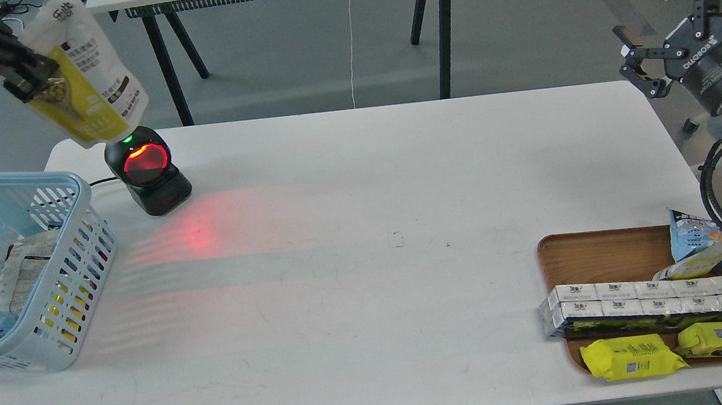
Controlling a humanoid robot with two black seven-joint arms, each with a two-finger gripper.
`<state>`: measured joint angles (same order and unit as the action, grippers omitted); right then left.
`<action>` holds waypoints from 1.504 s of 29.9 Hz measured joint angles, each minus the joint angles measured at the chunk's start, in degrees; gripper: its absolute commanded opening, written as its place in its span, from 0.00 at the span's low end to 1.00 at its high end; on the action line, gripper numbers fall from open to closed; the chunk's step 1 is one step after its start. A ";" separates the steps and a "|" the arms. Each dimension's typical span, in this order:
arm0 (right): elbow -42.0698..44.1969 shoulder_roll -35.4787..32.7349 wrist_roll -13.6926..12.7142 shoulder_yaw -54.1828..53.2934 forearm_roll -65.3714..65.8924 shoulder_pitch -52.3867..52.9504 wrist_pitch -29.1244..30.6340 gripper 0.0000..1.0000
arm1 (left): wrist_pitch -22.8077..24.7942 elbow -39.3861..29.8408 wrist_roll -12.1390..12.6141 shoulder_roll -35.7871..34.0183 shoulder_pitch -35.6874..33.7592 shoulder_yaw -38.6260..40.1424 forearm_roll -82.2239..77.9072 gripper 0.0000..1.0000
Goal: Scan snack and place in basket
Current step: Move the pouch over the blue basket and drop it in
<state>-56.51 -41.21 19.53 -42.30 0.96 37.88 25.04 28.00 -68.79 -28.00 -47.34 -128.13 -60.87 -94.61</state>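
The snack (pixel 89 77), a silver-white and yellow pouch, hangs in the air at the top left, above and behind the black scanner (pixel 146 171). My left gripper (pixel 29 76) is shut on the pouch's left side. The light blue basket (pixel 75 199) stands at the table's left edge, below and in front of the pouch, with several packets inside. My right gripper (pixel 658 57) is open and empty, high above the table's far right corner.
The scanner's window glows red and casts red light on the table (pixel 367 262). A brown wooden tray (pixel 595 255) at the front right holds a blue chip bag (pixel 698 247), a row of silver boxes (pixel 660 302) and two yellow packs (pixel 632 356).
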 measured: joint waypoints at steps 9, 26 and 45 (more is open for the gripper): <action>-0.01 0.48 0.00 -0.33 0.00 0.00 0.00 0.98 | -0.01 -2.30 0.00 -11.09 2.20 0.29 -10.40 0.00; 0.86 1.22 -0.03 -0.33 0.06 0.00 0.08 0.98 | 0.00 1.49 0.00 -11.92 22.44 7.88 -17.19 0.00; 0.44 4.05 0.05 0.11 0.09 -0.09 0.09 0.98 | 0.00 8.55 0.00 -7.44 33.76 17.72 -17.97 0.79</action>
<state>-56.07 -37.15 19.58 -42.19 1.05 37.79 25.14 28.00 -60.24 -28.00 -54.78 -94.37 -43.15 -112.58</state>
